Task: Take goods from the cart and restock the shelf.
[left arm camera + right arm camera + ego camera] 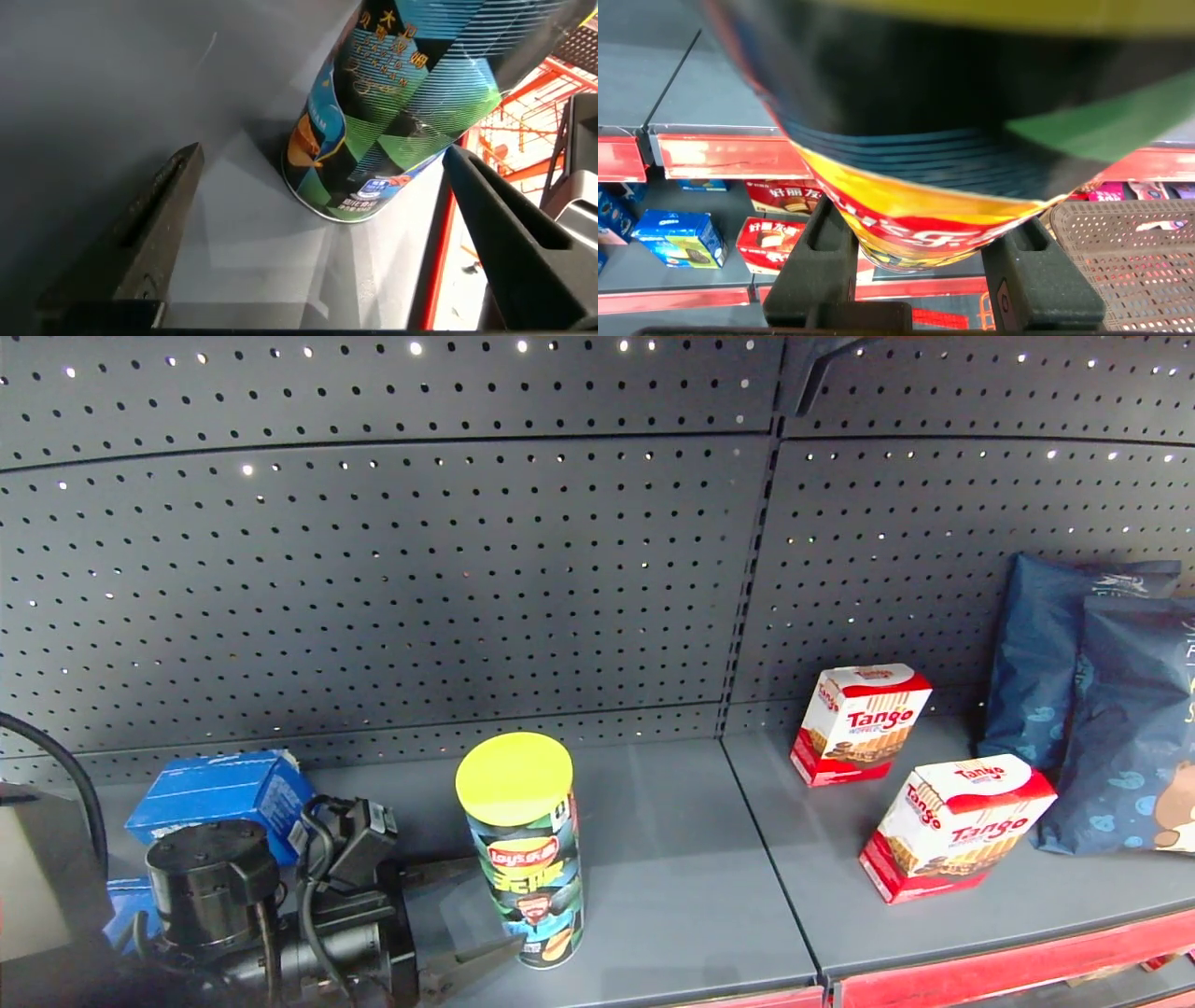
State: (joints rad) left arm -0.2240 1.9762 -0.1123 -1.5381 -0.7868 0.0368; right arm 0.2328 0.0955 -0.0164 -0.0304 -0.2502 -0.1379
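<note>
A tall chips can (pixel 525 849) with a yellow-green lid stands upright near the front of the grey shelf (pixel 672 887). My left gripper (pixel 485 910) is open at the can's base, one finger on each side, neither touching it. The left wrist view shows that can (pixel 383 121) between the spread fingers (pixel 163 224). My right gripper (pixel 929 247) is shut on a second chips can (pixel 924 140), dark-bodied with a yellow and red lower band, which hides much of that view.
A blue box (pixel 224 793) stands behind my left arm. Two red-and-white wafer boxes (pixel 864 721) (pixel 957 826) and two dark blue bags (pixel 1130 728) are on the right section. The right wrist view shows lower shelves with boxes (pixel 677 238) and a mesh cart basket (pixel 1130 252).
</note>
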